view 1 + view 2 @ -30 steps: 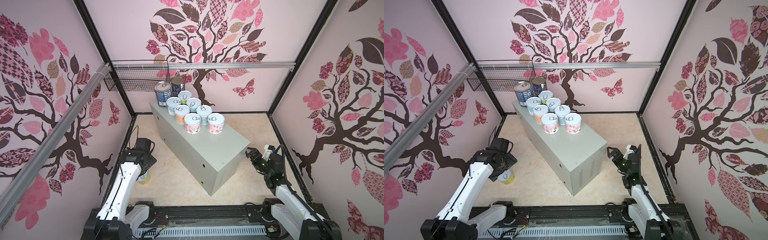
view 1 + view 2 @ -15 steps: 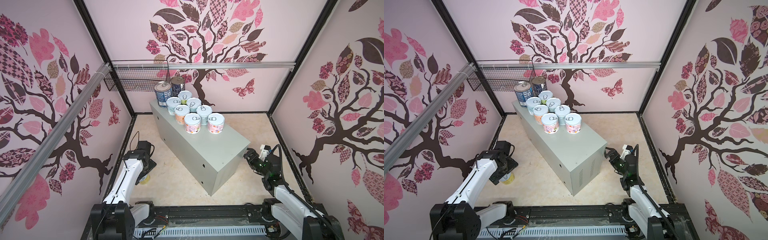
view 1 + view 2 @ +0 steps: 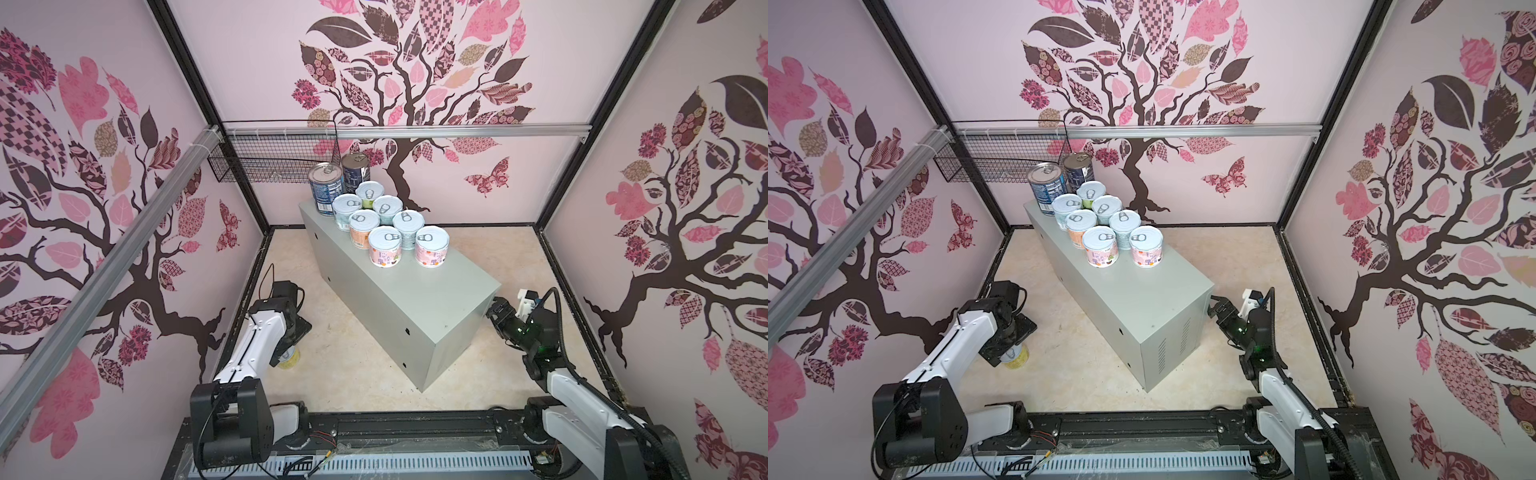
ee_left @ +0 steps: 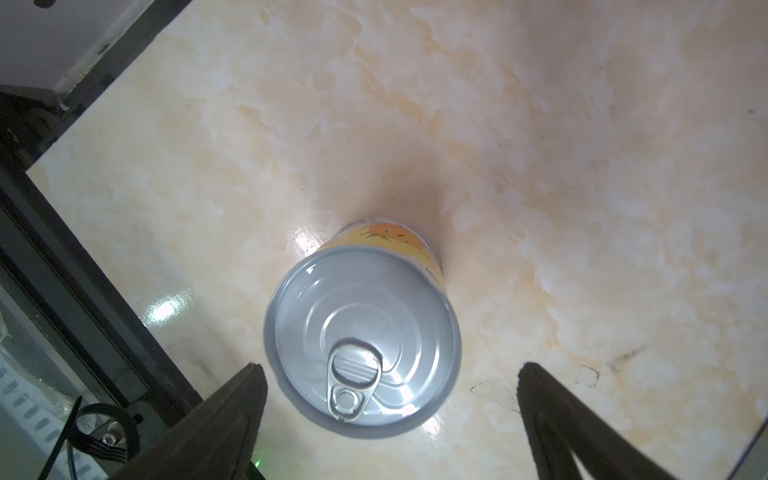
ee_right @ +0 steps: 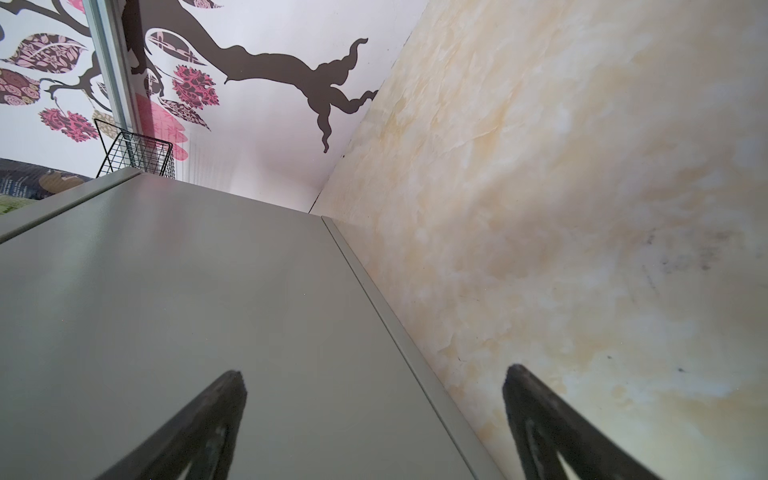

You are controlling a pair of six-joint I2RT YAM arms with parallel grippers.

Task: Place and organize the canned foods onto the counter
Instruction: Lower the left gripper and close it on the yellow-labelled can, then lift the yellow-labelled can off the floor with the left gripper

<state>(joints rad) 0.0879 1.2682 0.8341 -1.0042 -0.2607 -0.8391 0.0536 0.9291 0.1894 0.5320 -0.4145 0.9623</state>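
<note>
Yellow can (image 4: 361, 332) shows unobstructed only in left wrist view.

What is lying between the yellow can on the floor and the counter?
Nothing. Only bare floor separates the yellow can from the counter, as both top views show.
</note>
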